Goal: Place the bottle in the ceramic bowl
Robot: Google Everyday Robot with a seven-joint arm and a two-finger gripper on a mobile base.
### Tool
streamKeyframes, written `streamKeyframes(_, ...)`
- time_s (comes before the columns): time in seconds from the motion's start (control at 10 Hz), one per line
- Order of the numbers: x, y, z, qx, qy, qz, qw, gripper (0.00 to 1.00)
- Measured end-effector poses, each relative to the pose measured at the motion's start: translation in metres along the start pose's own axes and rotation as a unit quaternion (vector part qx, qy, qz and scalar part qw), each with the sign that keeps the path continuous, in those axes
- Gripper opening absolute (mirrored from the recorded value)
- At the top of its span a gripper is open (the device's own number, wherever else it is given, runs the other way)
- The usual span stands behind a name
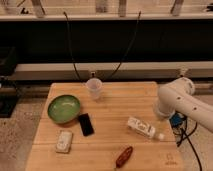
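Observation:
The white bottle (143, 128) lies on its side on the wooden table (110, 110), right of centre, with its cap pointing to the lower right. The green ceramic bowl (64, 108) sits upright at the table's left side and looks empty. My white arm (175, 102) hangs over the table's right edge, just up and right of the bottle. The gripper is not visible; it lies past or behind the arm's end at the right.
A translucent plastic cup (94, 88) stands at the back centre. A flat black object (85, 124) lies right of the bowl, with a pale packet (63, 141) in front of it. A reddish-brown oblong object (124, 156) lies near the front edge. Cables (187, 137) hang at the right.

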Motion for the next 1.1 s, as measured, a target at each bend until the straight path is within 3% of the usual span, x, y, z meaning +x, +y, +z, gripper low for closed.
streamKeyframes(1.1,-0.024,0.014,0.040,-0.017,-0.011,-0.041,0.9989,0.80)
